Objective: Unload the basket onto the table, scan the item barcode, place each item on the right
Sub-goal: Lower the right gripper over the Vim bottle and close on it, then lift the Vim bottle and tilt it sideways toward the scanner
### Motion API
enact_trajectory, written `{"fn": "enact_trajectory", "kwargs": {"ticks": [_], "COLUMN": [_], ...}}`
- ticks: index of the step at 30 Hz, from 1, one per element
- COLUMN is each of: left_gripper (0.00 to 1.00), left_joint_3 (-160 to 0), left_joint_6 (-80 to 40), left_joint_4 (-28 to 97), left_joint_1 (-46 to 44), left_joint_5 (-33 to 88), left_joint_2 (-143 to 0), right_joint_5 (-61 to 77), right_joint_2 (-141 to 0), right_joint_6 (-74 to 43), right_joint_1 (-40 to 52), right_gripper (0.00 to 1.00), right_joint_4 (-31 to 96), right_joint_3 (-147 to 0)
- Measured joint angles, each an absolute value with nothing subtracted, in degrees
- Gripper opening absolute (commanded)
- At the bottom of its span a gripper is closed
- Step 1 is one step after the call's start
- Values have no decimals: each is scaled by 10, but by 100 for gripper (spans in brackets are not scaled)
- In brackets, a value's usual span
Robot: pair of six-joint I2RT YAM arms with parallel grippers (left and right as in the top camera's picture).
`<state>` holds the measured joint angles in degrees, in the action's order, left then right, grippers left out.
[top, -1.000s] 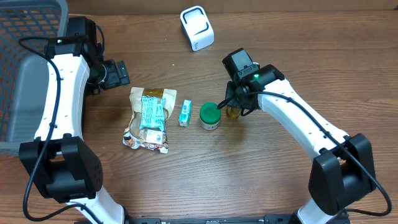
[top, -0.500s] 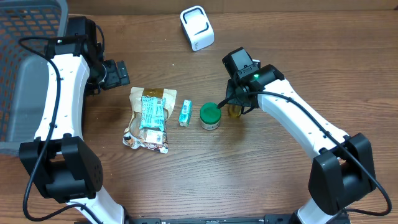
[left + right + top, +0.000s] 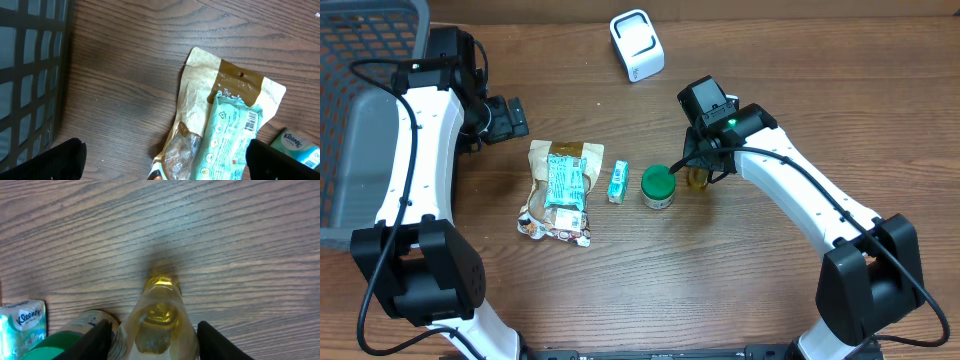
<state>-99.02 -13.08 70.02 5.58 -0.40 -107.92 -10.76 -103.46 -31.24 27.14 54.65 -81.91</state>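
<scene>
Bottle (image 3: 159,312) amber, translucent, flanked by right gripper (image 3: 156,332); grip unclear. Left gripper (image 3: 165,155) wide.

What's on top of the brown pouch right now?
A mint-green packet lies on the brown pouch, its barcode facing up. It covers the pouch's middle, so whatever is printed there is hidden; only the pouch's edges show.

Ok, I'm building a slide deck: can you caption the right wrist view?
Right gripper straddling a yellow bottle on the table, green-lidded jar and Kleenex pack at lower left.
</scene>
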Motion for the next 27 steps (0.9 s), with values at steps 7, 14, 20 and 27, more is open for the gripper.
{"fn": "enact_trajectory", "kwargs": {"ticks": [7, 14, 20, 27], "left_gripper": [99, 100, 99, 100], "left_joint_3": [-990, -990, -990, -990], "left_joint_6": [-131, -131, -131, -131], "left_joint_4": [700, 700, 700, 700], "left_joint_1": [56, 56, 56, 56], "left_joint_5": [-4, -4, -4, -4], "left_joint_2": [-1079, -1079, -1079, -1079], "right_joint_5": [-110, -95, -27, 198], "right_joint_2": [-1035, -1019, -905, -777], "right_joint_6": [-315, -316, -316, -305], "right_joint_1": [271, 255, 208, 127], "right_gripper": [15, 13, 13, 16], "right_joint_4": [547, 556, 555, 552], "right_joint_3": [-819, -820, -820, -823]}}
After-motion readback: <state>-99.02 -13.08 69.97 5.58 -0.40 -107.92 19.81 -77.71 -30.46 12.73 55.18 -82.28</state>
